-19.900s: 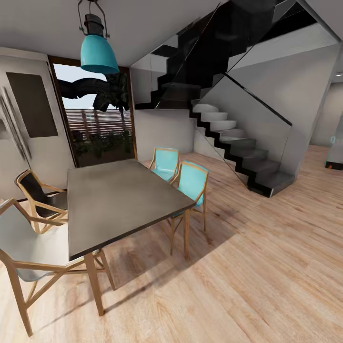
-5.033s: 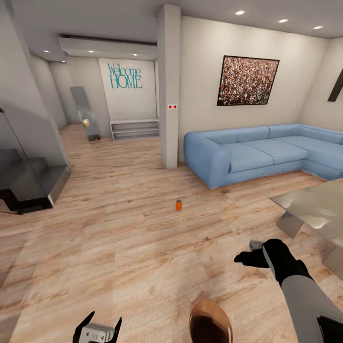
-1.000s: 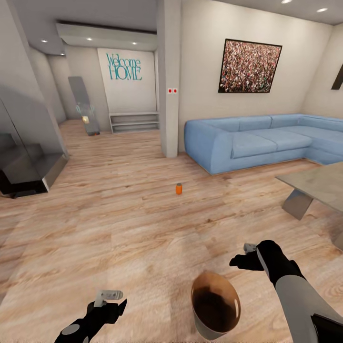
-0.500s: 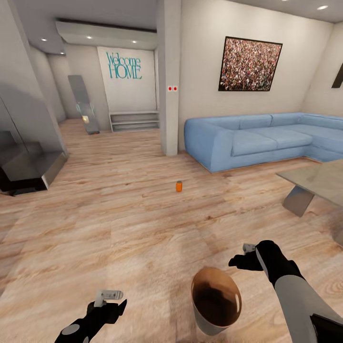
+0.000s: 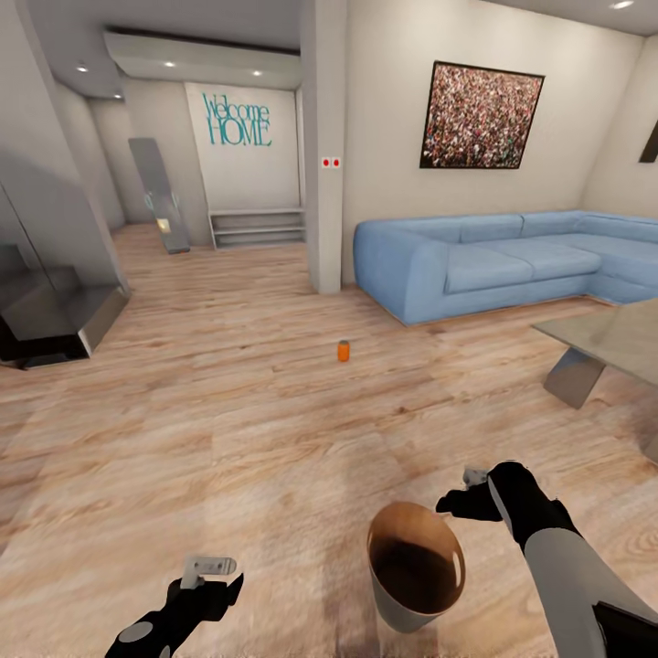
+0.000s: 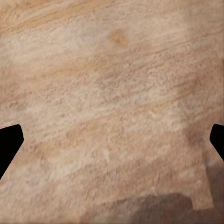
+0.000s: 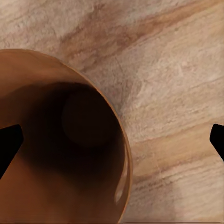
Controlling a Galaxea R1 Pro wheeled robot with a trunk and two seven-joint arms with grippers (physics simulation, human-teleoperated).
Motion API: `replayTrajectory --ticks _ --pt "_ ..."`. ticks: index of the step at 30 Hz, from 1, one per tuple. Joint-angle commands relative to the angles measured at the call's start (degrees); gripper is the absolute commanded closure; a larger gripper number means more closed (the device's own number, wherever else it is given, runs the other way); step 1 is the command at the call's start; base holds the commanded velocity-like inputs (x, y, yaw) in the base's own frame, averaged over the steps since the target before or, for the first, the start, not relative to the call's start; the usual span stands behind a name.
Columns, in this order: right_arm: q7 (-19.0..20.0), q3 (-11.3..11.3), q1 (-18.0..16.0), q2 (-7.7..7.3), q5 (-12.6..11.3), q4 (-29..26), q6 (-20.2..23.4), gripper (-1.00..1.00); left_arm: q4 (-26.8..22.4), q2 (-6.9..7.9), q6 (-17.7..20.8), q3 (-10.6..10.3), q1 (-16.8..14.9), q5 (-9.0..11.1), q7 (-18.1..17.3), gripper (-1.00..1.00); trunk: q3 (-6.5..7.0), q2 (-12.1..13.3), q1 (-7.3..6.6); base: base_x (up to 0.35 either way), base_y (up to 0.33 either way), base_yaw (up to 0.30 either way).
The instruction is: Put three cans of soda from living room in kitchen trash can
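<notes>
Well: tash can [image 5: 413,610] base in view; soda can [image 5: 344,350] tiny.

Over the last second the head camera has tipped slightly down. More of the tash can [image 5: 416,565] now shows than a second ago. Twenty seconds back, the view held a dining table and staircase.

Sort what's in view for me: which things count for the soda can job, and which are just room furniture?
For the job:
- orange soda can, upright on the floor ahead
- trash can, between the arms, nothing visible inside
- left gripper and right gripper, both open

Just around:
- blue sofa
- low grey table
- wall picture
- stairs
</notes>
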Motion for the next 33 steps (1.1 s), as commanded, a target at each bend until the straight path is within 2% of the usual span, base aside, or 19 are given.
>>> replayTrajectory --ticks 1,12,22,30,33 --pt "-0.01 -0.01 0.0 -0.21 -0.01 0.99 0.0 -1.0 0.0 0.0 0.0 -0.01 0.0 0.0 0.0 -1.0 -0.23 -0.02 0.02 0.0 0.0 0.0" --pt "-0.08 0.09 -0.15 -0.78 0.25 6.34 0.14 -1.0 0.0 -0.03 0.02 -0.14 0.0 -0.03 0.0 -1.0 -2.67 -0.17 0.31 0.0 0.0 0.0" --pt "-4.16 1.66 -0.55 -0.5 0.21 6.64 4.46 -1.0 -0.01 -0.09 0.0 -0.32 0.0 0.0 0.0 -1.0 -4.88 -0.3 0.56 0.0 0.0 0.0" --pt "-4.54 1.73 -0.67 -0.47 0.26 6.37 4.9 -1.0 -0.01 -0.05 0.0 -0.34 0.0 0.02 0.0 -1.0 -6.65 -0.41 0.77 0.0 0.0 0.0" --pt "-4.53 1.73 -0.67 -0.41 0.22 6.17 4.97 -1.0 -0.13 -0.04 -0.58 -0.28 0.0 0.07 0.0 -1.0 -6.65 -0.41 0.77 0.0 0.0 0.0"
